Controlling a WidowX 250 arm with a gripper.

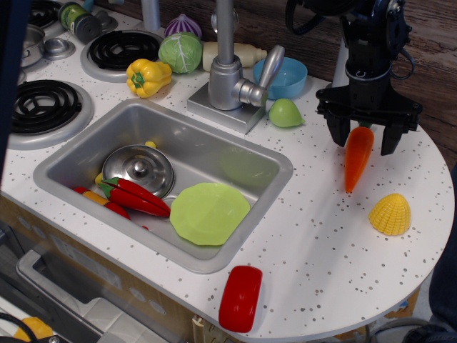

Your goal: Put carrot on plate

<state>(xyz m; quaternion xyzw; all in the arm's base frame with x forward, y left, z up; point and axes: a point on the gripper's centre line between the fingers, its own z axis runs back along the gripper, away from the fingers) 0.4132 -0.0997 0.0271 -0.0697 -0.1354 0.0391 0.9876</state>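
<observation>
The orange carrot (357, 157) lies on the white speckled counter at the right, stem end pointing away and hidden under the gripper. My black gripper (363, 140) is open, hanging over the carrot's upper end with one finger on each side of it. The light green plate (208, 213) lies in the steel sink (78, 153) at its front right, well to the left of the carrot.
In the sink are a steel lid (138, 168) and red chili peppers (132, 196). A yellow corn piece (390, 214) sits right of the carrot. A blue bowl (284, 76), green pear-shaped piece (285, 113) and faucet (230, 71) stand behind. A red block (240, 298) lies at the front edge.
</observation>
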